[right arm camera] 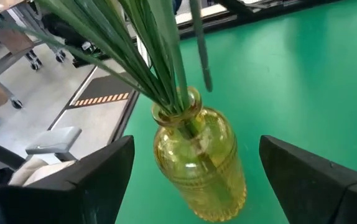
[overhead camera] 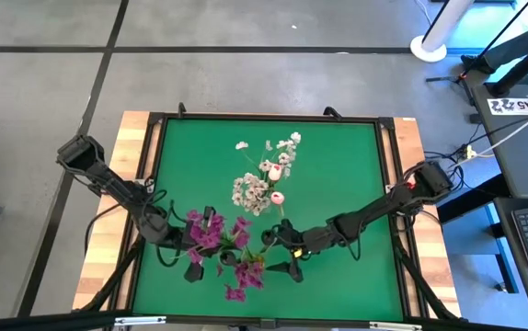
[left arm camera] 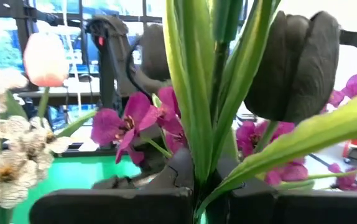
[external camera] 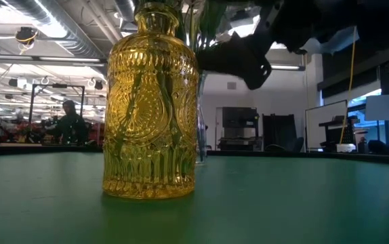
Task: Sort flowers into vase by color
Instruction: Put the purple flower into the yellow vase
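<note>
Purple flowers (overhead camera: pixel 211 234) and my two arms crowd the near edge of the green desk (overhead camera: pixel 338 165) from above; white sprays (overhead camera: pixel 250 191) and pink tulip buds (overhead camera: pixel 274 172) rise toward its middle. My left fingers (overhead camera: pixel 193 265) sit by the purple blooms near the front edge, my right fingers (overhead camera: pixel 287 257) just beside them. At desk height, the yellow glass vase (external camera: pixel 150 108) stands upright close up, green stalks showing inside. Past my left wrist, my left fingers (left arm camera: pixel 200 202) are pressed together on green stalks (left arm camera: pixel 194 93), with purple blossoms (left arm camera: pixel 135 124), a pink bud (left arm camera: pixel 45 59) and white blooms (left arm camera: pixel 7 168) around. Past my right wrist, my right fingers (right arm camera: pixel 194 180) stand wide apart either side of the vase (right arm camera: pixel 200 165), not touching it; stalks (right arm camera: pixel 160 68) fill its neck
</note>
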`<action>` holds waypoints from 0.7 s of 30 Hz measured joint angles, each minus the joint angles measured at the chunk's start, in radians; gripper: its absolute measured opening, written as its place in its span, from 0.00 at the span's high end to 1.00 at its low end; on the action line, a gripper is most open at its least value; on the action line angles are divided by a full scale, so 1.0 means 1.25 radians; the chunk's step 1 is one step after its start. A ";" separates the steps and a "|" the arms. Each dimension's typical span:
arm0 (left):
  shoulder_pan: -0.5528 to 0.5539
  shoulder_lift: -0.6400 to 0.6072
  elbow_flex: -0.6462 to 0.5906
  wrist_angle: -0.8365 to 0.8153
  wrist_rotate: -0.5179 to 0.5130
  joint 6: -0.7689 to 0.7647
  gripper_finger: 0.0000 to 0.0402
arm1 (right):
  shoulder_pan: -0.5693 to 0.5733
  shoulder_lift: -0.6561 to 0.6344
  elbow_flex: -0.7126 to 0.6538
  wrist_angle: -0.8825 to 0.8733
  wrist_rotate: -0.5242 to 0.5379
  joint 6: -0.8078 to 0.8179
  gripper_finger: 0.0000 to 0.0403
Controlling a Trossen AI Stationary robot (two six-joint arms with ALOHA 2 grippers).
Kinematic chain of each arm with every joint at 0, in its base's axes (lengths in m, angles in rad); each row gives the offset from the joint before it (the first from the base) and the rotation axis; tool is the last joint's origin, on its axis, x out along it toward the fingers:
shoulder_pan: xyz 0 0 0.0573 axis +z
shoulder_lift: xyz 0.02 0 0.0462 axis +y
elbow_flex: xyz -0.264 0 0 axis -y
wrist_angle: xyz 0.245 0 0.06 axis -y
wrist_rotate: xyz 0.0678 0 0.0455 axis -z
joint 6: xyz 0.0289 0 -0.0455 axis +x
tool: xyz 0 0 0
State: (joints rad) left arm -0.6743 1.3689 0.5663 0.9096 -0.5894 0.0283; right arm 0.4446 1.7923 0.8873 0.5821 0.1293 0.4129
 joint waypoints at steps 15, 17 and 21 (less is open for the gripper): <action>-0.039 -0.010 0.004 0.019 -0.003 -0.019 0.99 | 0.000 0.100 0.059 -0.006 -0.002 -0.020 0.15; -0.040 -0.010 0.010 0.021 0.000 -0.019 0.99 | 0.000 0.100 0.061 -0.007 0.012 -0.027 0.15; -0.040 -0.010 0.010 0.019 0.004 -0.021 0.99 | 0.000 0.100 0.061 -0.007 0.031 -0.043 0.15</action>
State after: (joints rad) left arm -0.7238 1.3563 0.5785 0.9337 -0.5850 0.0025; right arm 0.4446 1.9175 0.9638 0.5735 0.1680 0.3586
